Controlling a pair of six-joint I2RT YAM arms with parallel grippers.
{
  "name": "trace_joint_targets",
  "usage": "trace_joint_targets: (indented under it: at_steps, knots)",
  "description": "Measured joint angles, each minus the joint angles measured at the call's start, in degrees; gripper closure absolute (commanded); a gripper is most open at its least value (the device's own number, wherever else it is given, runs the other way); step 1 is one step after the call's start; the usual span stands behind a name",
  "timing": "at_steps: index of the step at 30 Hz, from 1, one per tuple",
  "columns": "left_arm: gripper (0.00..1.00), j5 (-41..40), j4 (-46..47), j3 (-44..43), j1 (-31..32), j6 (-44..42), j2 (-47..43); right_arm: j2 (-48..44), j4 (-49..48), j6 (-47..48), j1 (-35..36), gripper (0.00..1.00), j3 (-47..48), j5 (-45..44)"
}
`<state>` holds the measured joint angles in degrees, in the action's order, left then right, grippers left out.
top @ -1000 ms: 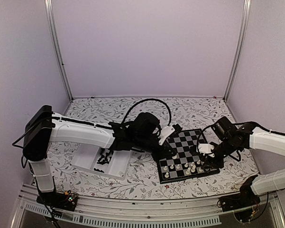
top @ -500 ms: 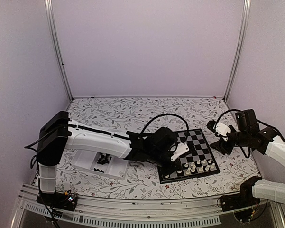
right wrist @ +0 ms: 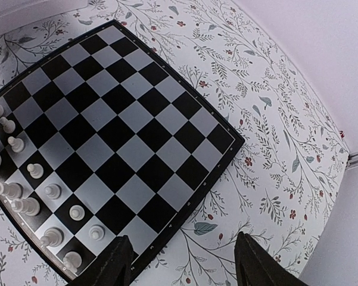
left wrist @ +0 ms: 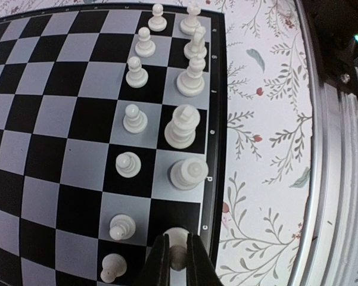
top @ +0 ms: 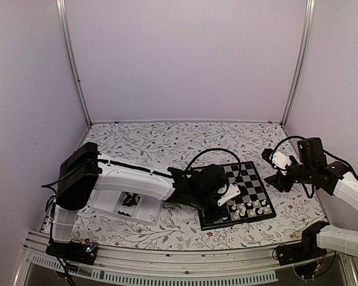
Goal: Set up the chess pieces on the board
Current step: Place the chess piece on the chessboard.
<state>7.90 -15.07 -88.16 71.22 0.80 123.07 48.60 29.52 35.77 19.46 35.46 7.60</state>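
Reaches the left arm low and almost straight across the worktop to the board, wrist over its near-left part. Holds the left fingers closed on a white piece in the board's near edge row, pointing down; cannot tell whether it touches the square. Holds the right arm bent and raised off the board's right side, right fingers spread wide, gripping nothing. Shows two rows of white pieces along the board's near edge, black pieces in a white tray left of the board.
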Motion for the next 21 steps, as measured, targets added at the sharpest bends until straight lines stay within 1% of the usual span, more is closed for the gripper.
trace_joint_targets:
  at_steps: [9,10,13,16,21]
  knots:
    - [0.93,-0.4,-0.8,-2.7,0.0,-0.2,1.9,0.3,-0.1,0.0,0.0,0.38,-0.1,0.0]
    - [0.91,-0.5,-0.9,-2.8,0.0,-0.2,2.0,0.3,-0.1,0.0,0.0,0.38,-0.1,0.0]
    - [0.8,-0.4,-0.9,-2.9,0.0,-0.1,2.3,0.4,-0.1,0.0,0.0,0.38,-0.1,0.0]
    - [0.73,-0.3,-1.3,-3.1,0.0,-0.5,2.3,0.6,0.0,0.0,0.0,0.38,-0.1,0.0]
    - [0.7,0.5,-2.3,-3.6,0.0,-0.1,2.3,0.7,-0.1,0.0,0.0,0.38,-0.2,0.1]
